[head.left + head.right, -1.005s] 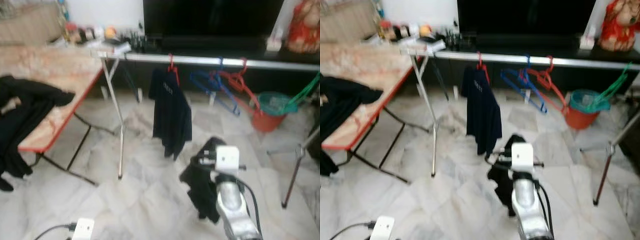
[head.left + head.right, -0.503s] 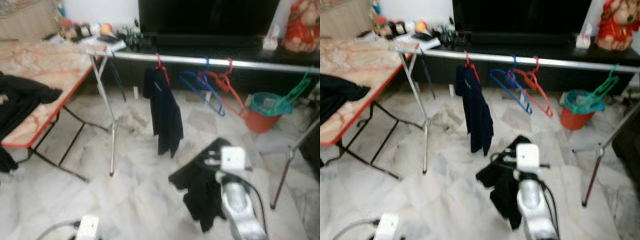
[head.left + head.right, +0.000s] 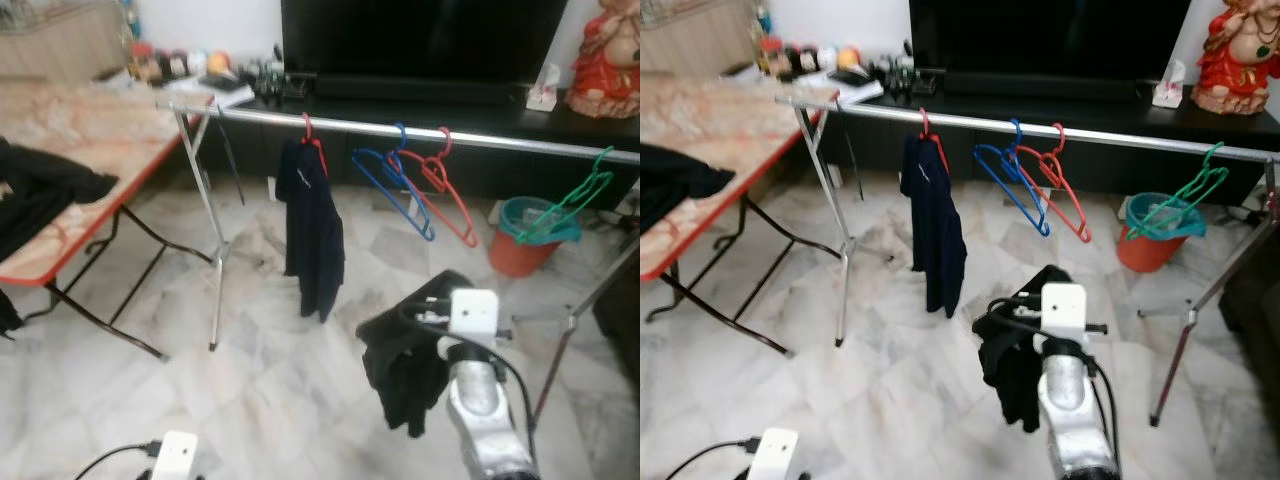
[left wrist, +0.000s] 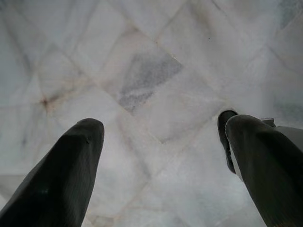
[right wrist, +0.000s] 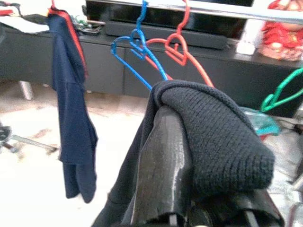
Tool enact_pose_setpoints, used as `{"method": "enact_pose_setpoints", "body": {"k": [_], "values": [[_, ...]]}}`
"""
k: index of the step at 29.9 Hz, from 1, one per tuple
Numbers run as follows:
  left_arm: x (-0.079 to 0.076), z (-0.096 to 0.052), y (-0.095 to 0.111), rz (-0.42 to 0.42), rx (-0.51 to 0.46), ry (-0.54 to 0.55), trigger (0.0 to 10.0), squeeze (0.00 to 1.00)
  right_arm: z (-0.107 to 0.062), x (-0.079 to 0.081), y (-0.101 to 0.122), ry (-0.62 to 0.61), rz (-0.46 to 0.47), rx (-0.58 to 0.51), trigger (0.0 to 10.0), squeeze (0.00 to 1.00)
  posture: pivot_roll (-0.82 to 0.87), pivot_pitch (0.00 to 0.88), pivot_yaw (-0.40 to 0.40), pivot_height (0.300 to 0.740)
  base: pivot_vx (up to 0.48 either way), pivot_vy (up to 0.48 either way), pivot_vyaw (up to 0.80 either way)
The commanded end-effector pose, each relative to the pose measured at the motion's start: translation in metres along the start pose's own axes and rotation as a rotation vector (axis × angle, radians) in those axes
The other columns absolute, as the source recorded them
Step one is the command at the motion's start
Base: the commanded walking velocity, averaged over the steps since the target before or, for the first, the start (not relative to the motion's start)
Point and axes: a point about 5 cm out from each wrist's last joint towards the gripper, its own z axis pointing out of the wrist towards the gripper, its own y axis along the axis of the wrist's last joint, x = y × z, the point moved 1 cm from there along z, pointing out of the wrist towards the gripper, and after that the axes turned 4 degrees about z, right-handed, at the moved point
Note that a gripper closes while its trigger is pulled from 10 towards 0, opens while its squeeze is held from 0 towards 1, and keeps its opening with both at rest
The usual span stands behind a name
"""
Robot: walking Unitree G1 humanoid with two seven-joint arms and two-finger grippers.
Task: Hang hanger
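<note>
The right claw (image 5: 165, 156) is raised in front of the robot and closed on a dark knitted garment (image 5: 215, 137), which drapes over its fingers and hangs below the arm. Ahead, a long silver clothes rail (image 3: 350, 124) carries a red hanger with a navy shirt (image 3: 312, 235), a blue wire hanger (image 3: 392, 180), a red wire hanger (image 3: 447, 190) and a green hanger (image 3: 572, 200). The left claw (image 4: 161, 156) hangs spread open over the white marble floor (image 4: 142, 80).
</note>
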Motion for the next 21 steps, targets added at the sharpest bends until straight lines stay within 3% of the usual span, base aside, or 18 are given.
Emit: {"method": "enact_pose_setpoints", "body": {"k": [1,9,21], "values": [[-0.0024,-0.0002,-0.0005,-0.001,0.005,-0.006,10.0,0.0,0.0037,-0.0089,0.0063,-0.026,-0.005,-0.024,10.0,0.0,-0.01,0.0,0.016,0.74,0.0,-0.27,0.0],[-0.0024,-0.0004,-0.001,-0.004,0.005,-0.004,10.0,0.0,0.0043,-0.0098,0.0071,-0.032,-0.002,-0.026,10.0,0.0,0.0,0.0,0.011,0.74,0.0,-0.263,0.0],[-0.0044,-0.0006,0.0011,-0.051,-0.012,-0.015,10.0,0.0,0.0056,-0.011,0.0059,-0.035,-0.005,-0.012,10.0,0.0,0.0,0.0,0.002,0.74,0.0,0.0,0.0]]}}
